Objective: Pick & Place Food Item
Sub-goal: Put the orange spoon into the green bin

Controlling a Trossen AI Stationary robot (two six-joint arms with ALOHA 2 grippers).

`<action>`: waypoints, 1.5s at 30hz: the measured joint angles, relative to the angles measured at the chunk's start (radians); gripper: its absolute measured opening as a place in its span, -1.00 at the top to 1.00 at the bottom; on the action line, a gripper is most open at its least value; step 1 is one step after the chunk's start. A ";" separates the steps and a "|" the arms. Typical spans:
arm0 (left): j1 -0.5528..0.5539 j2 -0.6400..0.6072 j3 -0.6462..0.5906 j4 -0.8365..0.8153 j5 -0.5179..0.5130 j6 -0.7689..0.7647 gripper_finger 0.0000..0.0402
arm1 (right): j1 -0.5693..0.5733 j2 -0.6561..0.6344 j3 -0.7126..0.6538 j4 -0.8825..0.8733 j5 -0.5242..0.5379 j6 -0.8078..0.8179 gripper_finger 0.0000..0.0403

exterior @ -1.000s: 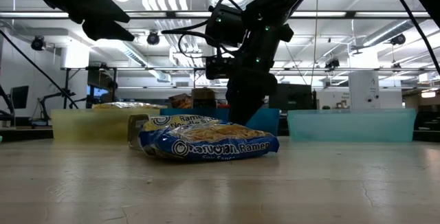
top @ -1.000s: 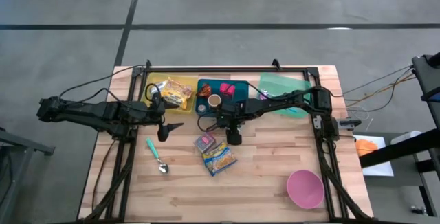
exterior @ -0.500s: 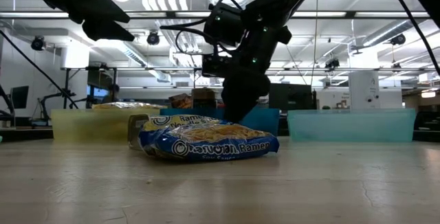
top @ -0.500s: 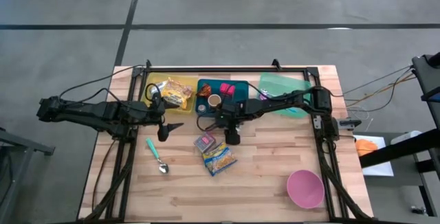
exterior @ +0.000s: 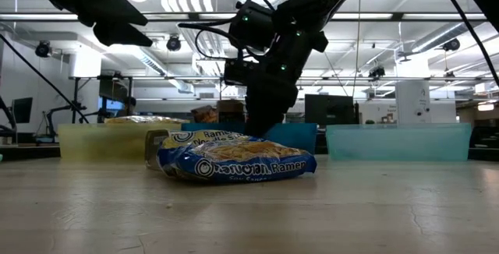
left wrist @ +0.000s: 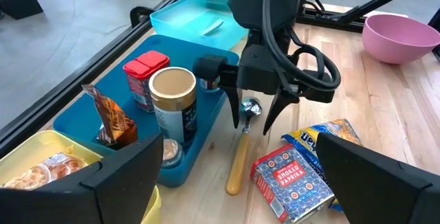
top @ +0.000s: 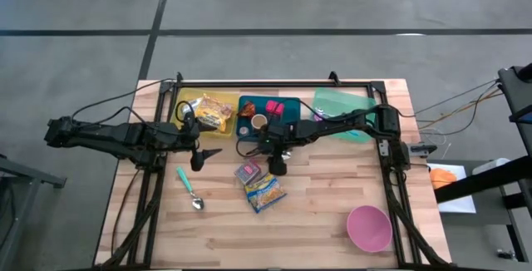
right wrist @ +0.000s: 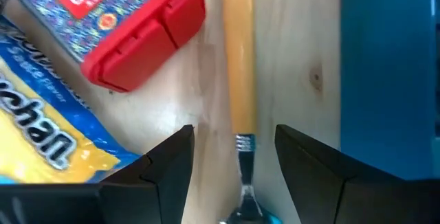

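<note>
Yellow-handled spoon (right wrist: pixel 240 86) lies between right hand's (left wrist: pixel 260 116) spread, empty fingers, frame centre; risk: pinching red box (right wrist: pixel 127 25). Left hand (top: pixel 202 152) released, waiting.

Bright overhead lab lights, right-wrist foreground blurry.

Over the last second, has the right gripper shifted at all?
Yes. In the low view the right gripper has swung toward the yellow bin, away from the teal bin. Its open fingers straddle the yellow-handled spoon.
</note>
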 joint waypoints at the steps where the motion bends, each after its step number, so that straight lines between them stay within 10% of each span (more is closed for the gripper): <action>1: 0.000 0.000 0.000 0.000 0.000 0.000 -0.93 | 0.000 0.010 0.005 -0.001 -0.002 -0.002 -0.01; 45: -0.001 0.000 0.000 -0.017 0.000 -0.015 -0.93 | 0.014 0.021 0.083 -0.161 0.059 -0.039 -0.01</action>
